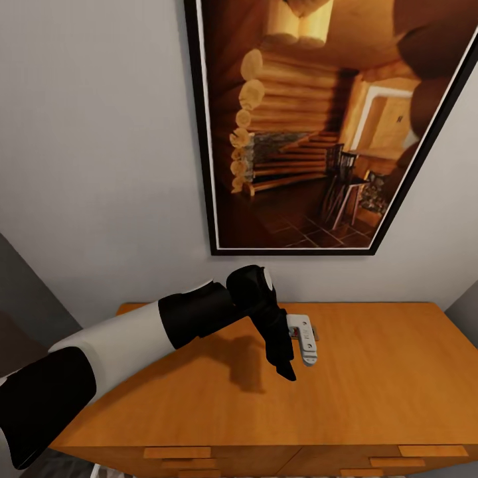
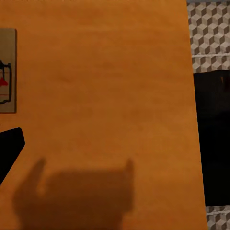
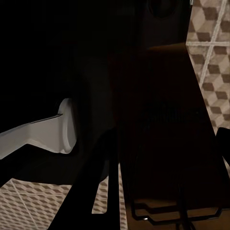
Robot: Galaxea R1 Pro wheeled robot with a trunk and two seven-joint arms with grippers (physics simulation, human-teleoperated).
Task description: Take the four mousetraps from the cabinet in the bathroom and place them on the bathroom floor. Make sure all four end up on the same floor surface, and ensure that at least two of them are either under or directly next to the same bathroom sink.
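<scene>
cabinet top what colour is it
Orange-brown wood, plain and smooth. The cabinet top shows best in the head view, under the left gripper.

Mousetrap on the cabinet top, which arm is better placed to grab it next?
Left. The left gripper hangs over the cabinet top right beside the mousetrap; the right wrist view looks at the floor.

A large framed picture hangs on the pale grey wall. The frame is thin and black, with a narrow white border inside it. The print shows a log-cabin interior: stacked round logs, a wooden staircase, dark chairs at a small table, and a tiled floor in warm orange-brown tones. In the head view the frame appears tilted. A darker grey wall surface meets the pale wall at the left.
</scene>
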